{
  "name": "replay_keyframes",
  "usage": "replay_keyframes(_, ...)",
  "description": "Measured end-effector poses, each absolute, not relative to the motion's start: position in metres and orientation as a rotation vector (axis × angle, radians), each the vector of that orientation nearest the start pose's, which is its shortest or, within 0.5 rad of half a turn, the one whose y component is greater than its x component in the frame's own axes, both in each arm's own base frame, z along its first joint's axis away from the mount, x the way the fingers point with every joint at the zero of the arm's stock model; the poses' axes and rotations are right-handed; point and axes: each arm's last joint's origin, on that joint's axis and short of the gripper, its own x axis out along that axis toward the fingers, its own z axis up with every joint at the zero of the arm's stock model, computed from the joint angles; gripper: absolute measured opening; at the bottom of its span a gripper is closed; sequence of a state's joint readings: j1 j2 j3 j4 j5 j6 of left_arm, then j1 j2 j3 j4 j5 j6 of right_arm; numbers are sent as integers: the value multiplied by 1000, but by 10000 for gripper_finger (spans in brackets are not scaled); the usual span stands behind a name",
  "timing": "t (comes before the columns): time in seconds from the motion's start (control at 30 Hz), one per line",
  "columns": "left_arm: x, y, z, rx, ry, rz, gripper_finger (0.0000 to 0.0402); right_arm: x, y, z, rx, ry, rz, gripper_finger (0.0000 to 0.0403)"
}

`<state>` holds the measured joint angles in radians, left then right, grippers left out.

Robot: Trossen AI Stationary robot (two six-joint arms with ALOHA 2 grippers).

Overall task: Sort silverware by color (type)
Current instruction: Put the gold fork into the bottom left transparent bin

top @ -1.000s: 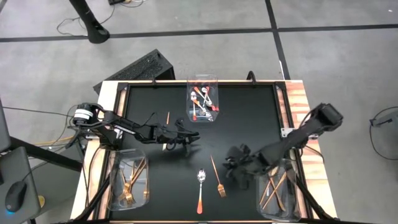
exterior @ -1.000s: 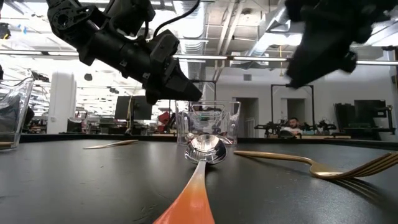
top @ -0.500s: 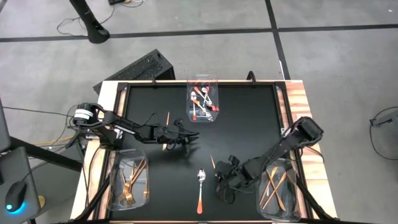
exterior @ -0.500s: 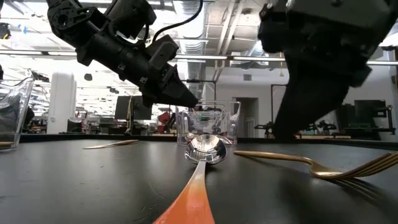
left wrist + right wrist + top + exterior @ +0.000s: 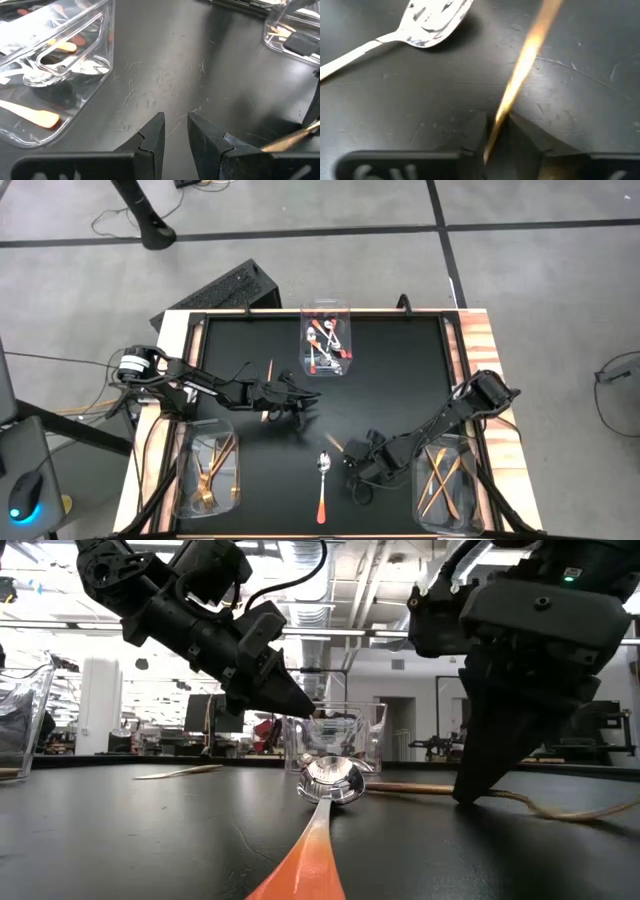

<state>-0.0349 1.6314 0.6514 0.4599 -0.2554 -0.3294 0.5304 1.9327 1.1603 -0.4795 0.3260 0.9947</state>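
Down at the counter's [image 5: 400, 370] near middle, a thin gold fork [image 5: 522, 70] lies flat on the black surface, its long axis slanting from near the spoon's bowl toward the near right. The right gripper [image 5: 357, 477] is lowered over its near end, jaws closed narrow on the fork. Just beside it lies a spoon [image 5: 322, 483], silver bowl pointing to the far side, orange handle toward the near edge. The left gripper [image 5: 303, 402] hovers near the counter's middle, jaws narrow and holding nothing. A stick [image 5: 269, 370] lies behind it. Clear bins hold spoons [image 5: 325, 340] at the far edge, forks [image 5: 207, 465] near left, and sticks [image 5: 443, 480] near right.
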Motion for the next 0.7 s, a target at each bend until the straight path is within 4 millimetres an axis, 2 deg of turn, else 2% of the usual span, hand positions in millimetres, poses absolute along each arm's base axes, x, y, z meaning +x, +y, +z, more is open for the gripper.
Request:
replay_keyframes(0.1,305,-3,149,-247,475,293,71,315,170,132,354,1102,-404,39)
replay_keyframes(0.17,306,-4,149,-248,476,288,71,314,168,132,345,1115,-416,16)
replay_keyframes(0.4,307,-9,151,-212,471,225,71,315,161,132,308,1087,-467,19)
replay_keyframes(0.5,307,-13,153,-183,453,201,71,311,155,136,261,1034,-555,11)
replay_keyframes(0.57,308,-16,155,-169,435,187,71,306,149,142,253,987,-657,10)
replay_keyframes(0.7,310,-19,158,-154,398,171,71,287,138,167,240,869,-859,9)
